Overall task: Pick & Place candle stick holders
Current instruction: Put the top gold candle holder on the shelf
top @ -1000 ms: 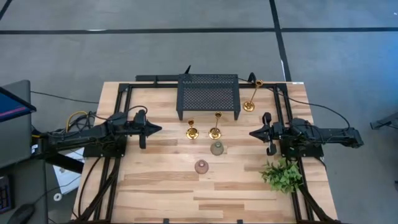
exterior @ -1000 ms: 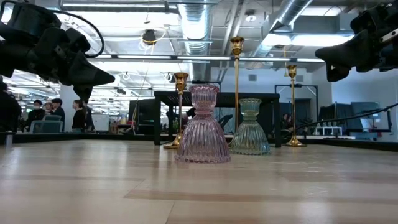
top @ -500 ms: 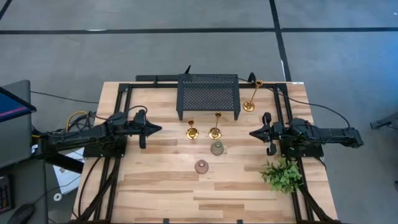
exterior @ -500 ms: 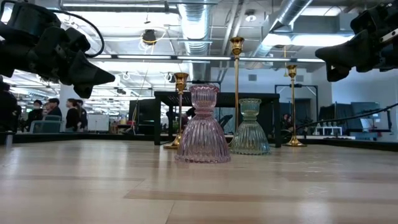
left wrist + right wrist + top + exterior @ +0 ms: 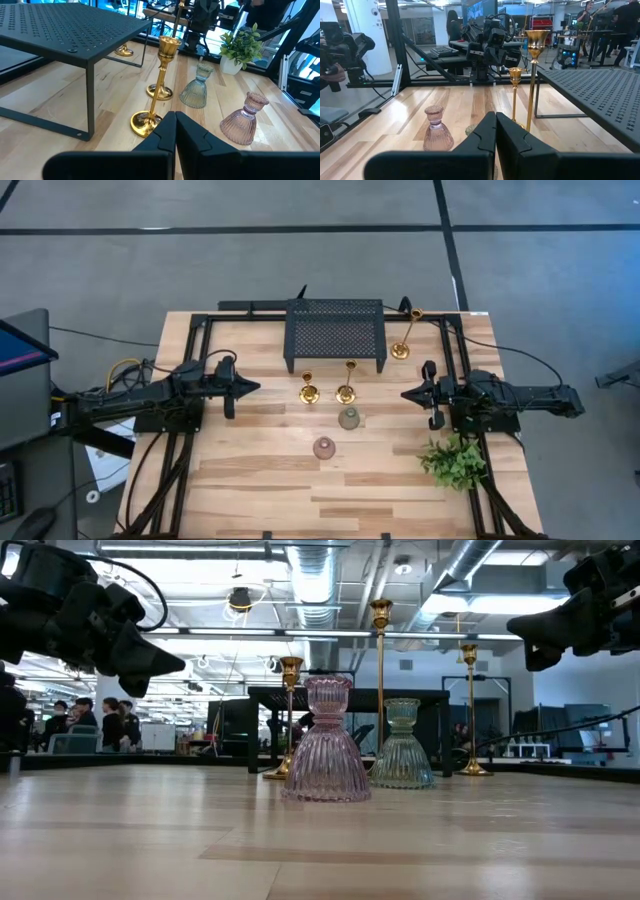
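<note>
Three gold candlesticks stand upright on their round bases: a short one (image 5: 308, 392), a taller one (image 5: 346, 392) just in front of the rack, and the tallest (image 5: 402, 348) at the rack's right. A grey-green squat holder (image 5: 349, 418) and a dull pink one (image 5: 324, 447) stand nearer the table's front. My left gripper (image 5: 256, 388) is shut and empty, hovering left of the short candlestick (image 5: 150, 115). My right gripper (image 5: 405, 394) is shut and empty, hovering right of the taller one (image 5: 534, 70).
A black perforated rack (image 5: 335, 333) stands at the far middle of the table. A leafy green sprig (image 5: 455, 460) sits near the right front. Black frame rails (image 5: 195, 340) run along both sides. Bare wood (image 5: 250, 480) lies toward the near edge.
</note>
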Tool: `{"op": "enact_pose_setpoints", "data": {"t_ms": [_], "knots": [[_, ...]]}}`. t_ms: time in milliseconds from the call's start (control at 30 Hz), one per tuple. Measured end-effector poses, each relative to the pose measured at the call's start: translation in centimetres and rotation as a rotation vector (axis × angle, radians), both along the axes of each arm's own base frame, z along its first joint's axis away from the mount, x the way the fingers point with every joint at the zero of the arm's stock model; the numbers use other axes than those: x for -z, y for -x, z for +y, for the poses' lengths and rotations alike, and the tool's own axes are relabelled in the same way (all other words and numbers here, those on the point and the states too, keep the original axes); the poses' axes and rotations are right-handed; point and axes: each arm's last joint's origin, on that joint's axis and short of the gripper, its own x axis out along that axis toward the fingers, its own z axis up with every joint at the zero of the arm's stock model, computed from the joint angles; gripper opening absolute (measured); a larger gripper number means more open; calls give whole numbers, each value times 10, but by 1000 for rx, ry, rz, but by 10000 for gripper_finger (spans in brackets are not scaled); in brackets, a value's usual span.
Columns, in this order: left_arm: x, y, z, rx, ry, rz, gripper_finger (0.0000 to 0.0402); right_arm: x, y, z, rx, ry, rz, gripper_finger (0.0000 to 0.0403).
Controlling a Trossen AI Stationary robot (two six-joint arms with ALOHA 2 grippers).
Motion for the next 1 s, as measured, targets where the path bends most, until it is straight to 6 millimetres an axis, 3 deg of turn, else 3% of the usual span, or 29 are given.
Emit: {"op": "enact_pose_setpoints", "data": {"t_ms": [133,300,467,1000], "knots": [[-2,0,0,0,-5,-17,6,-5,0,-2,70,-18,-49,0],[-4,0,0,0,-17,-39,6,-16,4,-9,301,-66,-53,0],[-4,0,0,0,-19,-44,6,-14,8,-14,500,-58,4,0],[-6,0,1,-27,-71,-54,6,-1,0,-29,744,-104,137,0]]}}
